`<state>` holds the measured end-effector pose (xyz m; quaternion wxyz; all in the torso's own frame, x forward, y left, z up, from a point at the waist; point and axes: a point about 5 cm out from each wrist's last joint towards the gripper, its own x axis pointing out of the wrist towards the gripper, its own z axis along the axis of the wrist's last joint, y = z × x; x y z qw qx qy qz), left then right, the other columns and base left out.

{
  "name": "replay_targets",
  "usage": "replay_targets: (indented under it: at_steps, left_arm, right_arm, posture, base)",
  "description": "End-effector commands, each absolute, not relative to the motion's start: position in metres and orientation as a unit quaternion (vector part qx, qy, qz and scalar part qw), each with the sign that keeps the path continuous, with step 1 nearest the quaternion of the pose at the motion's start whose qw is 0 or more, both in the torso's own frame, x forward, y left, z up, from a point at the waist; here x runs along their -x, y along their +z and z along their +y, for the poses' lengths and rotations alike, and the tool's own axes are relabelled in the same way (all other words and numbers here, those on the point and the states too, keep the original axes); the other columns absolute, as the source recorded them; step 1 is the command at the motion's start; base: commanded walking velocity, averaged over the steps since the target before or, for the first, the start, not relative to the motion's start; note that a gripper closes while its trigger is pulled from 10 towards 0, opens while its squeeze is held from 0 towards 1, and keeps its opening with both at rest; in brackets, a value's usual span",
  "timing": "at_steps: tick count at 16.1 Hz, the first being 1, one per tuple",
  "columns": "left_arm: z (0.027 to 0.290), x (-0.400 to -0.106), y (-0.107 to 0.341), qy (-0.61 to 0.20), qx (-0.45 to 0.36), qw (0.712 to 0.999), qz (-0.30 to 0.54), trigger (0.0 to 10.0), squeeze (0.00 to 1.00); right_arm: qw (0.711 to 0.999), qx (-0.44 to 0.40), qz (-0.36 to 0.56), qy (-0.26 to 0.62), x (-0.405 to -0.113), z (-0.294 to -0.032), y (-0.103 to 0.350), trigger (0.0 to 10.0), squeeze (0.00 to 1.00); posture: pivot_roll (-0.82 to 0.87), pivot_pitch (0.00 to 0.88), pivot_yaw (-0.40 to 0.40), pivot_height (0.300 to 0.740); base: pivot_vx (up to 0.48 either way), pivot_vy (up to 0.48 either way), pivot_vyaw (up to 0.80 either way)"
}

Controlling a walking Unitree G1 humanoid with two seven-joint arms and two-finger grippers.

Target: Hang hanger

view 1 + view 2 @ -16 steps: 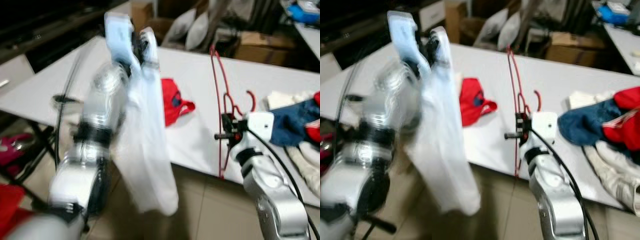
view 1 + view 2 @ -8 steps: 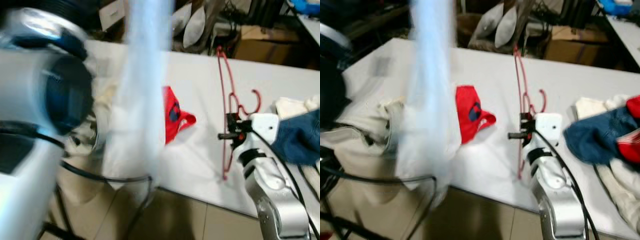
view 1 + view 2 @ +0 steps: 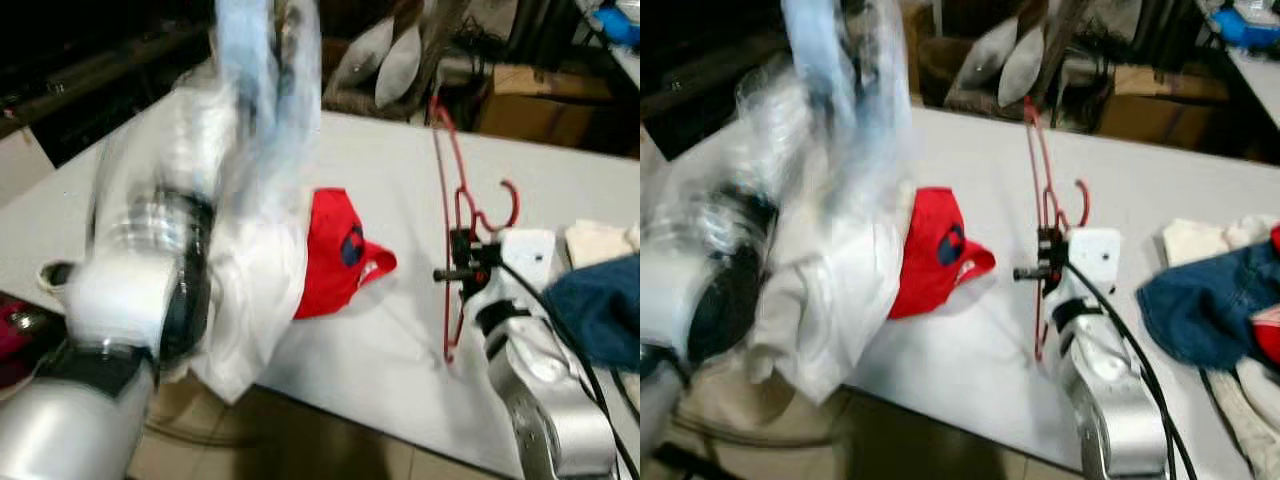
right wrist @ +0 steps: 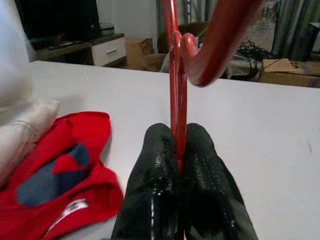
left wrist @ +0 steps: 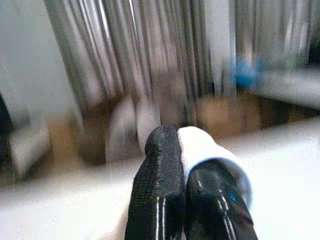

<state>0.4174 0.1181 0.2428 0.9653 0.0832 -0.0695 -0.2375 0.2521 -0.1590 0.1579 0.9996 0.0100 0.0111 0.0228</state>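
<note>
Your right hand [image 4: 181, 165] pinches the red hanger [image 3: 452, 215], upright over the bench [image 3: 400, 345] at 3 o'clock. Your left hand [image 5: 187, 192], pinching the white shirt [image 3: 250, 290], is swinging high at 11 o'clock, probably toward the hanger.

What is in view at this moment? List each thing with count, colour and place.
hanger: one, red, upright over the table, clamped in the right end effector.
white garment: one, hanging from the left end effector, draped at the table's near edge.
red garment: one, flat on the table, mid.
blue garment: one, table's right end.
table: one, white.
cardboard boxes: two, brown, behind the table.
left end effector: shut on the white garment, raised.
right end effector: shut on the hanger.
</note>
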Motion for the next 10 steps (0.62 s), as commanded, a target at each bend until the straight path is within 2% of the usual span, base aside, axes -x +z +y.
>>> replay_targets:
  at_steps: [1,3,4,5,7,8,9,10]
  left_arm:
    - [0.101,-0.416,0.253,-0.273,-0.113,0.951,-0.092,10.0,0.0]
    - [0.107,-0.403,0.203,-0.308,-0.114,0.943,-0.044,10.0,0.0]
    - [0.108,-0.399,0.195,-0.322,-0.115,0.939,-0.036,10.0,0.0]
    - [0.109,-0.389,0.185,-0.369,-0.135,0.919,-0.03,10.0,0.0]
    - [0.111,-0.382,0.178,-0.403,-0.177,0.898,-0.015,10.0,0.0]
    - [0.114,-0.372,0.183,-0.45,-0.18,0.875,-0.007,10.0,0.85]
    - [0.114,-0.366,0.188,-0.475,-0.172,0.863,-0.009,10.0,1.0]
    - [0.113,-0.36,0.193,-0.5,-0.167,0.85,-0.015,10.0,1.0]
  right_arm:
    - [1.0,-0.008,0.003,0.019,-0.251,-0.161,0.162,10.0,0.0]
    - [1.0,-0.008,0.008,0.026,-0.252,-0.16,0.16,10.0,0.0]
    - [0.999,-0.008,0.009,0.03,-0.252,-0.159,0.16,10.0,0.0]
    - [0.999,-0.006,0.01,0.036,-0.253,-0.158,0.16,10.0,0.0]
    - [0.999,-0.007,0.009,0.037,-0.254,-0.157,0.16,10.0,0.0]
    - [0.999,-0.007,0.009,0.037,-0.255,-0.157,0.16,10.0,0.0]
    - [0.999,-0.008,0.009,0.036,-0.255,-0.157,0.16,10.0,0.0]
    - [0.999,-0.009,0.009,0.036,-0.255,-0.157,0.16,10.0,0.0]
  posture:
    - [0.06,0.0,0.037,0.74]
    - [0.07,0.0,0.017,0.74]
    - [0.07,0.0,0.016,0.74]
    - [0.07,0.0,0.012,0.74]
    - [0.08,0.0,0.012,0.74]
    - [0.08,0.0,0.017,0.74]
    - [0.09,0.0,0.018,0.74]
    - [0.09,0.0,0.018,0.74]
  base:
    - [0.0,0.0,0.0]
    - [0.0,0.0,0.0]
    - [0.0,0.0,0.0]
    - [0.0,0.0,0.0]
    - [0.0,0.0,0.0]
    - [0.0,0.0,0.0]
    - [0.0,0.0,0.0]
    - [0.0,0.0,0.0]
